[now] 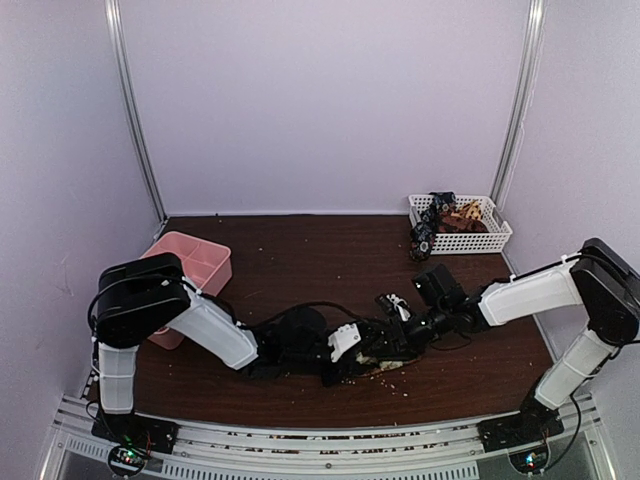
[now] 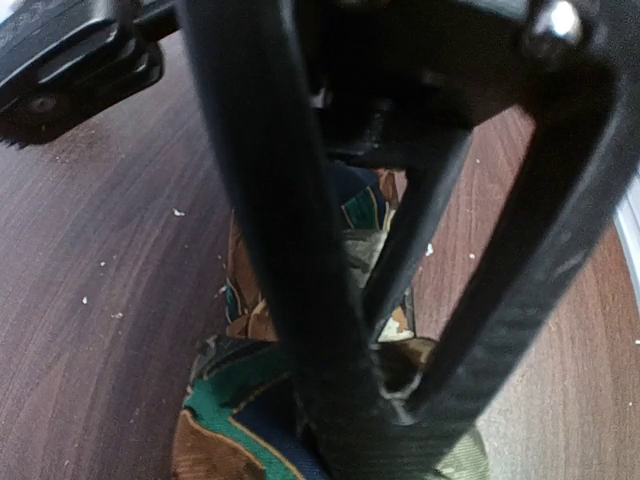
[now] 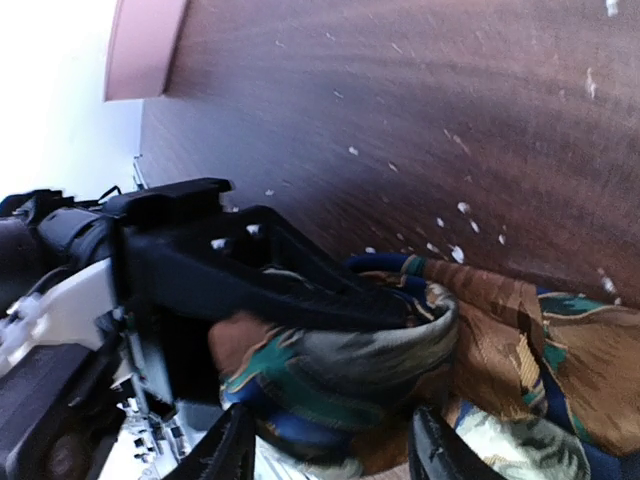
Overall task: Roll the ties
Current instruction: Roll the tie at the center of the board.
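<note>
Both arms reach low and inward, forearms stretched over the desk (image 1: 300,262) until the wrists nearly meet at centre. My left hand (image 2: 392,398) has its fingertips parted over the tie (image 2: 250,430). My right hand (image 3: 330,455) has its fingers spread apart.

Silky patterned cloth tie (image 3: 500,350) on matt wood-grain table (image 3: 450,100).

A robotics lab test cell: two robot arms, left (image 1: 210,330) and right (image 1: 530,293), bolted to an aluminium rail (image 1: 320,440) before a dark wood surface (image 1: 300,265), enclosed by plain white panels (image 1: 330,100) on metal uprights (image 1: 135,110).
</note>
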You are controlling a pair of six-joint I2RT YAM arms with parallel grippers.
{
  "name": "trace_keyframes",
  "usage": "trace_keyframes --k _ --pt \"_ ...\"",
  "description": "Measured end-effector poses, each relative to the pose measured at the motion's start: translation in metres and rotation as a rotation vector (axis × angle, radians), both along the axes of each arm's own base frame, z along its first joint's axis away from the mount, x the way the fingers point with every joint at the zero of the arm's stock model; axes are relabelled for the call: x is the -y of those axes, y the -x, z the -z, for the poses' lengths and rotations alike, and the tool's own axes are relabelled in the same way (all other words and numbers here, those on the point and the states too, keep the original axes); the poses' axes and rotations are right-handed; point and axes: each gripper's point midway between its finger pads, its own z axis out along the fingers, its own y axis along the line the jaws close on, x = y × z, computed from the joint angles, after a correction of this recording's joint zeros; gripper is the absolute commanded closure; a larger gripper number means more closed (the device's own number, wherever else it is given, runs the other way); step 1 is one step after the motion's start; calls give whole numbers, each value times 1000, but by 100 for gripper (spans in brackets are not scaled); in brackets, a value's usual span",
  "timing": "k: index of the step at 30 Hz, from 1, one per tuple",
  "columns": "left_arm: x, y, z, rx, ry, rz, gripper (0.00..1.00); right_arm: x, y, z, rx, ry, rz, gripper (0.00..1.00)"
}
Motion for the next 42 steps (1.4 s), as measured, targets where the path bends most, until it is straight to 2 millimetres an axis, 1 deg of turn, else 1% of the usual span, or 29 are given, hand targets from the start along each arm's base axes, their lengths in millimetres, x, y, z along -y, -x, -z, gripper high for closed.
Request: trace_keyframes --k 1,4,5,7,10,13,21,24,27,29,33,35,39,40,42 --pt "0 0 1 1 -4 2 62 -2 0 3 -10 -1 -2 68" --pt "-1 0 2 1 -13 0 61 -5 -1 3 -18 -22 -4 93" --pt "-2 0 3 1 -16 -1 60 -6 -1 2 -19 -26 -4 100" --pt "-3 -1 3 2 -22 -4 54 -6 -2 1 -16 -32 -3 100" --pt "-4 -1 3 6 -29 -6 39 -5 -3 2 -6 -35 -6 100" --pt "-5 1 3 2 -38 -5 31 3 -6 5 7 -36 9 100" --pt "-6 1 -6 10 -31 -4 25 35 -14 22 5 25 55 100" --pt "-5 1 -8 13 -25 -5 25 40 -15 27 18 52 50 100" --pt "-3 0 -9 16 -19 -4 25 41 -15 29 27 70 39 100" --pt "1 -2 -11 23 -2 -5 25 42 -17 31 26 78 35 100" --pt "13 -7 -10 36 26 -5 27 43 -17 33 26 86 29 100" --pt "20 -10 -8 41 32 -4 32 43 -18 33 26 87 28 100" --pt "29 -12 -3 42 36 11 56 43 -18 33 24 88 28 100" --pt "30 -12 -2 46 35 15 60 43 -18 33 24 88 28 95" --pt "31 -10 -2 48 38 27 65 43 -18 33 26 87 28 77"
